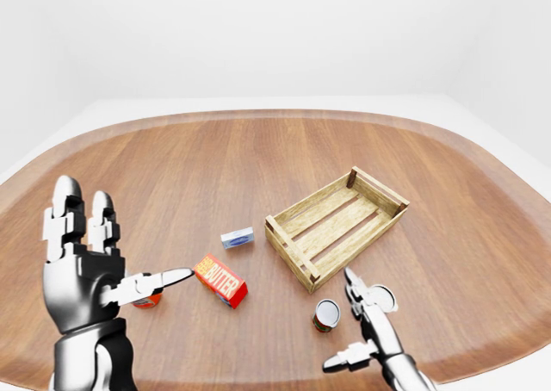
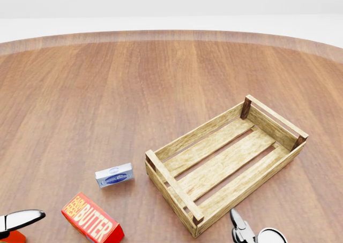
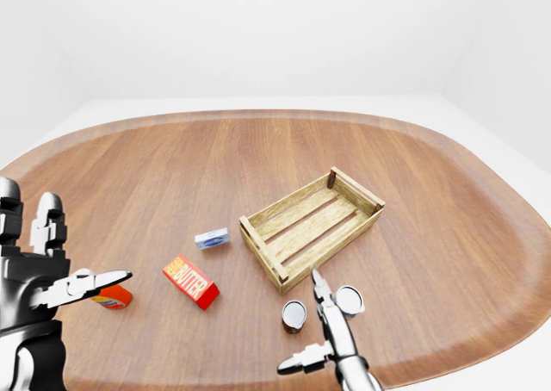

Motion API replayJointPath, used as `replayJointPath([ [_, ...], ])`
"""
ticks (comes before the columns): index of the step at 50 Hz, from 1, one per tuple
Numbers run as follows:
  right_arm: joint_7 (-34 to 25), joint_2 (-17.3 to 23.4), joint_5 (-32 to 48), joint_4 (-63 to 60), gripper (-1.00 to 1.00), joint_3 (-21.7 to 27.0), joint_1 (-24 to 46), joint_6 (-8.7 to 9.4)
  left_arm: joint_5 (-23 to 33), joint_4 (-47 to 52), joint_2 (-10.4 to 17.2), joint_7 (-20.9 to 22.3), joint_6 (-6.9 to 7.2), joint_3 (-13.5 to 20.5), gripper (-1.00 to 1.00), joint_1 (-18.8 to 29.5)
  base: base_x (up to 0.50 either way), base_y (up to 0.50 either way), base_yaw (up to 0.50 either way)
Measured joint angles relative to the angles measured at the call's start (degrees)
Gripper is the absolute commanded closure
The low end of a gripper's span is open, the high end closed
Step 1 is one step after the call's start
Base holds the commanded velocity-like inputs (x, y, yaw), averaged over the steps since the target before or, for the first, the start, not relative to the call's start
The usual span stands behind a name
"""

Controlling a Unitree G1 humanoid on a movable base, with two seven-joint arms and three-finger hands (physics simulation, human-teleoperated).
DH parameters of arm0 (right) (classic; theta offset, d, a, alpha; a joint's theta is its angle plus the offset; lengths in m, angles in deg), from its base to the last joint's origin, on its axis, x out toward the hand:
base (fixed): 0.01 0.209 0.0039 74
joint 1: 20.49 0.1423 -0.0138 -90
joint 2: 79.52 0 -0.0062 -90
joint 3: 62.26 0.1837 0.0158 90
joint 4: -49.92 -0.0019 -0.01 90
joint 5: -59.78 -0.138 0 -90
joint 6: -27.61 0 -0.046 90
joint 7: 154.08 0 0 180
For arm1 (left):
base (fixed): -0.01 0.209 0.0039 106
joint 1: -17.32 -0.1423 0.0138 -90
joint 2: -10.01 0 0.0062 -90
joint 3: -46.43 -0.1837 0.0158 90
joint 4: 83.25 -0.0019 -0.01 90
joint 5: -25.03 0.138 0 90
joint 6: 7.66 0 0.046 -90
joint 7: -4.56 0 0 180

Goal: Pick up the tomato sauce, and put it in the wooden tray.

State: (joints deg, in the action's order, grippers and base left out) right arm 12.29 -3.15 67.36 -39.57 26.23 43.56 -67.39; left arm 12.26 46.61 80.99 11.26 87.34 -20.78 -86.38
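Observation:
A small can with a red and green label [image 1: 326,315], which looks like the tomato sauce, stands upright on the table just below the wooden tray's near corner. The wooden tray [image 1: 379,193] is a slatted crate, empty, right of the table's middle. My right hand [image 1: 357,326] is open at the bottom of the left-eye view, its fingers spread just right of the can and not touching it. My left hand [image 1: 112,253] is open at the lower left, fingers upright and thumb pointing right.
A second can with a light lid [image 1: 384,297] stands behind my right hand. A red butter box [image 1: 221,281] and a small blue-white box [image 1: 238,238] lie left of the tray. An orange-red thing [image 3: 113,298] is partly hidden by my left thumb.

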Motion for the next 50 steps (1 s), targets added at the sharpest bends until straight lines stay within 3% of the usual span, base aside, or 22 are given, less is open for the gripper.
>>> replayJointPath([
  [50, 1.66, 0.02, 0.92, 6.60, -1.00, 0.10, 3.80, 0.00, 0.14, 0.32, -0.26, 0.26, 0.00, 0.06, -1.00, -0.30, 0.00, 0.00, 0.00],
])
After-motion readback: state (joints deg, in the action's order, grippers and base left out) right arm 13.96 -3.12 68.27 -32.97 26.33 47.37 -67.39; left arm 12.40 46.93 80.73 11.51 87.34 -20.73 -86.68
